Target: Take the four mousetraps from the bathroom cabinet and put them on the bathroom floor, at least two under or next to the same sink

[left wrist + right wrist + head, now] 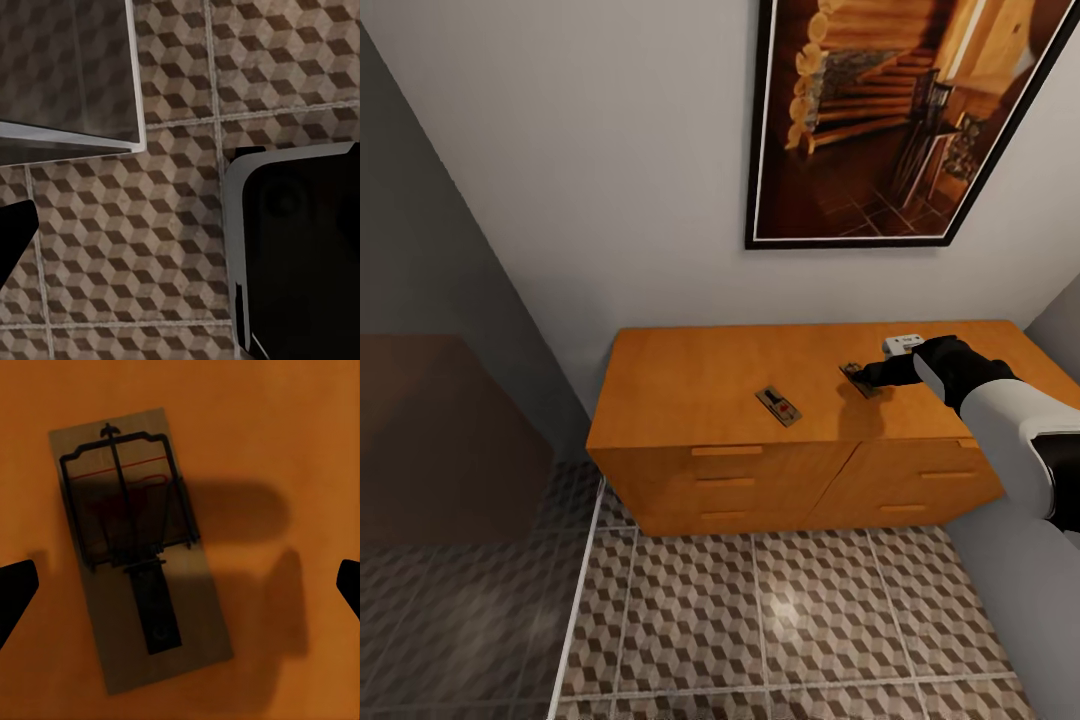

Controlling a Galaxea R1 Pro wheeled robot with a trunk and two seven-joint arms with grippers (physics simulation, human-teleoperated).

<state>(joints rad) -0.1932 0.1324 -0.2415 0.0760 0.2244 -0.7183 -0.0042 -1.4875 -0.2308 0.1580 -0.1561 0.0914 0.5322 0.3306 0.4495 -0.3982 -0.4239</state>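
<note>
While two traps lie on the cabinet [690,385] top, none on the floor [810,620], I judge the task barely begun. My right gripper [180,585] hangs wide open and empty over one trap [139,547]; the other [779,405] lies near mid-top.

the cabinet [710,375] looks like smooth orange-brown wood with a satin sheen. the mousetrap [139,547] is matt pale wood with dark metal wire. the bathroom floor [810,620] tiles look faintly glossy.
</note>
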